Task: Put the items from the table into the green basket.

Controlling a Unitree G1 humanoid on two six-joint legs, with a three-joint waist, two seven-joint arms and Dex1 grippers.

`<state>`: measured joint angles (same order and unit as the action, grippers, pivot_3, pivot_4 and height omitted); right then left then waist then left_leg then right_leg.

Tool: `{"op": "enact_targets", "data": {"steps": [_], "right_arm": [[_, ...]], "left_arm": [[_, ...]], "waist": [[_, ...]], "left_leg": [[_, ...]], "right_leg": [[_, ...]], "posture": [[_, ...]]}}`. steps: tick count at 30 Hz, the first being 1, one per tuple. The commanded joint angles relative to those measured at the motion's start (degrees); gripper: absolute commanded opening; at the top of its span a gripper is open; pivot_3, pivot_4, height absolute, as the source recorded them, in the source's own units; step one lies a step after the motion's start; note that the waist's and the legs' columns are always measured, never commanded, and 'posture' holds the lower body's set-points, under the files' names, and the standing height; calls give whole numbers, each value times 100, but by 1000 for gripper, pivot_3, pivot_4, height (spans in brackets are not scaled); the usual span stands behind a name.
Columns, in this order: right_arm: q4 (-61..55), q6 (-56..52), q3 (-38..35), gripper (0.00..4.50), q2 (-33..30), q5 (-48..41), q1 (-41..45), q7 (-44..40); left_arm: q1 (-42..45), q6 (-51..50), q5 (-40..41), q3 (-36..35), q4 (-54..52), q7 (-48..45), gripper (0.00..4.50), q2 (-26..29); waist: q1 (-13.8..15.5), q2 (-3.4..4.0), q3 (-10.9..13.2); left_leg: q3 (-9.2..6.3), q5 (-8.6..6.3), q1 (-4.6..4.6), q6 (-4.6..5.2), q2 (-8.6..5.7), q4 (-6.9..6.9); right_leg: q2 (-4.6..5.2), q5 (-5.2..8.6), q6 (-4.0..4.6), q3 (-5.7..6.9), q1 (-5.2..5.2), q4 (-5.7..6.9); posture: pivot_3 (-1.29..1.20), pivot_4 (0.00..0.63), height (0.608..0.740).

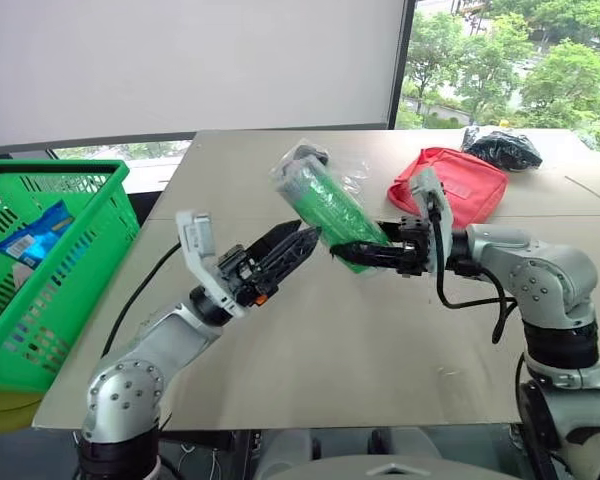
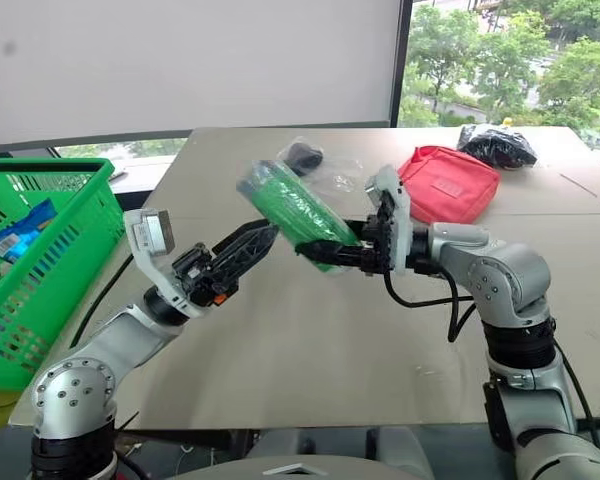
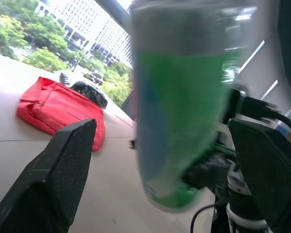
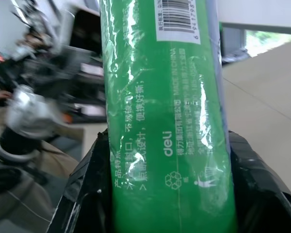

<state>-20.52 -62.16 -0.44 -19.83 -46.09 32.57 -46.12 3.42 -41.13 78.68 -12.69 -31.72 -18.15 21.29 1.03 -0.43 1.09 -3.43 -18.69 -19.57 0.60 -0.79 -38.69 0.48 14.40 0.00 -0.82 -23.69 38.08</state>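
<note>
Green tube (image 1: 332, 207), clamped between right fingers (image 1: 352, 254)

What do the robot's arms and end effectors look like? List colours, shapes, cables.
Both arms are silver-grey metal with rounded joint housings and dark bands between segments. A black cable runs along each forearm. A white camera block sits at each wrist. The left end effector and right end effector each have two black, tapered fingers.

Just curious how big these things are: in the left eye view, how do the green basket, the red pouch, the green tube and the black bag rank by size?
1. green basket
2. coral-red fabric pouch
3. green tube, though it is nearer the camera, so unsure against the pouch
4. black crinkled bag
</note>
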Motion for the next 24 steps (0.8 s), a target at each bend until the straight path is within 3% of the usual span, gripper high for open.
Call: {"op": "enact_targets", "data": {"steps": [1,6,9,12,14,19,20,24], "right_arm": [[-454,27,40,1963,-33,-404,40,-54],[-385,33,210,1963,-110,-404,6,3],[-394,90,328,1963,-187,-394,-43,-28],[-359,142,374,1963,-183,-397,-29,-16],[-351,207,417,1963,-177,-349,-19,-16],[-285,316,430,4285,-313,-258,12,-37],[-234,325,444,4500,-401,-183,8,-26],[-57,558,481,4500,-947,26,-62,-449]], "left_arm": [[242,222,135,51,-4,77,4500,-178],[321,274,247,183,-152,-107,4500,-314],[319,238,257,233,-96,-67,3674,-285],[281,181,247,321,-124,-135,2286,-234],[250,200,211,349,-147,-131,1954,-237],[309,354,-21,203,-104,40,1953,-197],[335,389,-52,91,-103,94,1953,-130],[442,517,-71,-533,-107,443,1949,321]], "waist": [[-4,0,0],[-33,2,-1],[-16,2,-1],[-10,1,-1],[-9,1,-1],[-7,1,-1],[-5,1,-1],[12,1,0]], "left_leg": [[1,0,0,0,-2,0],[6,1,2,0,0,-1],[4,1,3,-1,2,-1],[4,1,1,0,0,-4],[4,1,1,0,0,-5],[3,1,2,0,0,-5],[3,1,2,0,0,-5],[2,1,2,0,0,-4]], "right_leg": [[1,0,0,-1,0,0],[-4,0,1,-5,0,1],[-8,1,1,-6,0,2],[-6,0,1,-6,1,1],[-6,1,1,-6,1,1],[-8,1,1,-6,1,1],[-8,1,1,-6,1,1],[-8,1,1,-6,1,1]], "posture": [[34,0,740],[44,0,740],[50,0,740],[58,0,740],[59,0,740],[70,0,740],[76,0,740],[87,0,740]]}}
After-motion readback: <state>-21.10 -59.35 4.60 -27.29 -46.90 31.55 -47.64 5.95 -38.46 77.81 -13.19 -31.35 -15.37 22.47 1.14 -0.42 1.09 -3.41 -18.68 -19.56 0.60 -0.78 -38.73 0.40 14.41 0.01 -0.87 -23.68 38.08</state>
